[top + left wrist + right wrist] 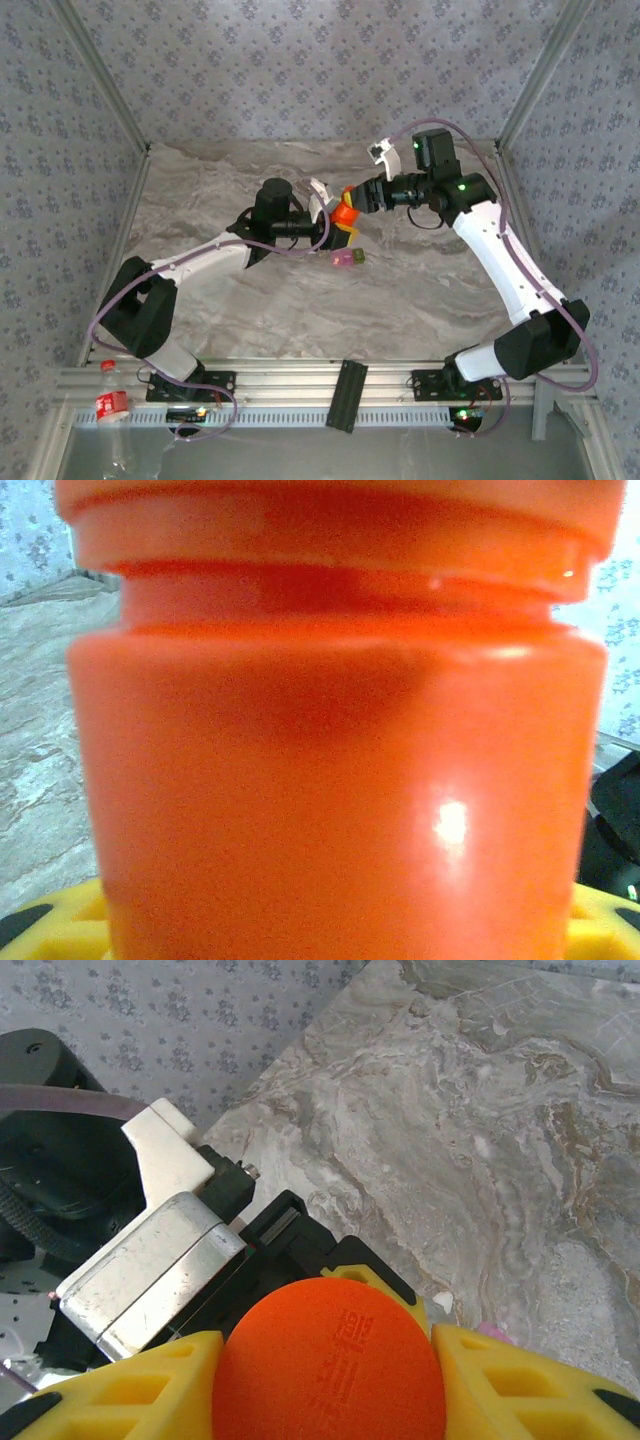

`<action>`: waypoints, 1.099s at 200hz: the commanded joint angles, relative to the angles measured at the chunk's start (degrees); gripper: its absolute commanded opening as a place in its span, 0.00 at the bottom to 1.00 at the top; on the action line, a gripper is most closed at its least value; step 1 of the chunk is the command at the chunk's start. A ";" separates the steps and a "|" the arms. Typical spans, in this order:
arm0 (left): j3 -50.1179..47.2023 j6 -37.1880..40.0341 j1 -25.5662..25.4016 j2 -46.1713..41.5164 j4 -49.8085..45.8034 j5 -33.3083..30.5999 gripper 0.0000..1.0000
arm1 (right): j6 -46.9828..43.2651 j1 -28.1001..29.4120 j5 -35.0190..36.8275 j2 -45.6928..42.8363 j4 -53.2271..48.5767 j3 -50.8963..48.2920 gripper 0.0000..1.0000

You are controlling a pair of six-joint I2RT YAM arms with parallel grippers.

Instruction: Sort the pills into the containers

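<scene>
1. The left gripper (335,218) pinches the orange bottle (345,212) by its body. The right gripper (358,197) has its yellow fingers (520,1385) pressed on both sides of the cap (330,1350).
2. The containers (348,259), pink and green, lie on the marble table (220,180) below both jaws, apart from them.
3. The right wrist view shows the cap's embossed top; the left wrist view shows the bottle's ridges.
4. The embossing is unreadable, and the containers' contents are too small to tell.

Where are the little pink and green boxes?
In the top view the containers lie near the middle of the table, just toward the arm bases from the orange bottle.
</scene>
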 commanded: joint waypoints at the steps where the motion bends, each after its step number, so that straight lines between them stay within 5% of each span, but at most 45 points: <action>1: -0.10 -0.59 -0.03 -2.92 8.24 -4.43 0.00 | 6.31 1.42 5.75 -0.81 3.47 -4.61 0.45; 72: -4.31 -2.33 -3.19 -1.88 20.26 -19.35 0.00 | 25.29 11.22 25.89 -0.79 16.25 -11.85 0.43; 141: -4.98 -3.45 -4.46 0.35 24.20 -24.11 0.00 | 27.28 12.87 28.77 -1.30 18.83 -12.69 0.45; 220: -5.13 -2.63 -3.34 0.25 20.96 -27.30 0.00 | 24.11 2.46 17.47 -9.48 14.34 -10.43 0.86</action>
